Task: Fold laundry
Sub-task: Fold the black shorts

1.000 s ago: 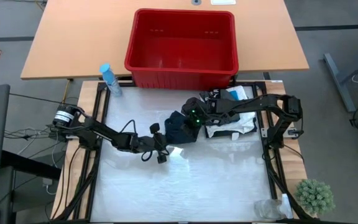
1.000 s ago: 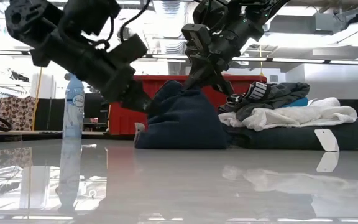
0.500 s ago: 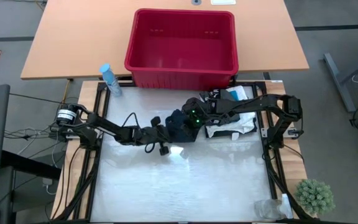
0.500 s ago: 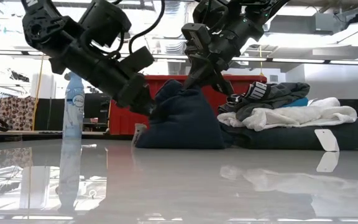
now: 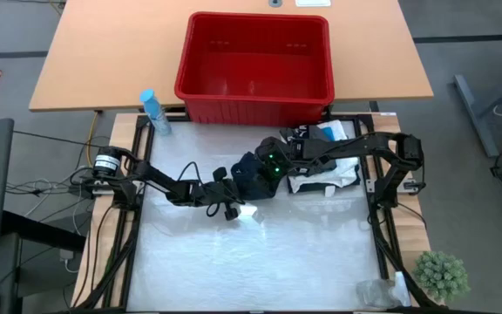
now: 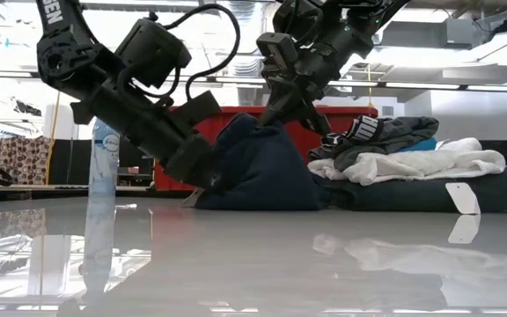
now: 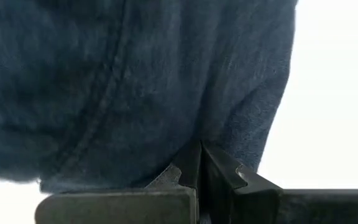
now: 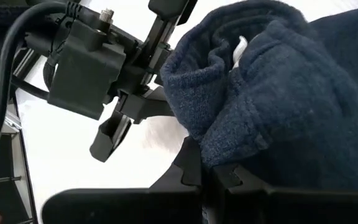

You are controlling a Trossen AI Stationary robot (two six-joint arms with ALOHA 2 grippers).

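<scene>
Dark blue garment (image 5: 253,177), mid-table near the far edge, pinched between closed left gripper (image 5: 234,194) low on its near-left side and closed right gripper (image 5: 267,166) on top.

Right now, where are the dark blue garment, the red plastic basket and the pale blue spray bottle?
Dark blue knitted garment (image 6: 267,172): low view, middle of its bunched front.
Red plastic slotted basket (image 5: 255,98): high view, near wall.
Pale blue spray bottle (image 5: 154,113): high view, its body.
</scene>
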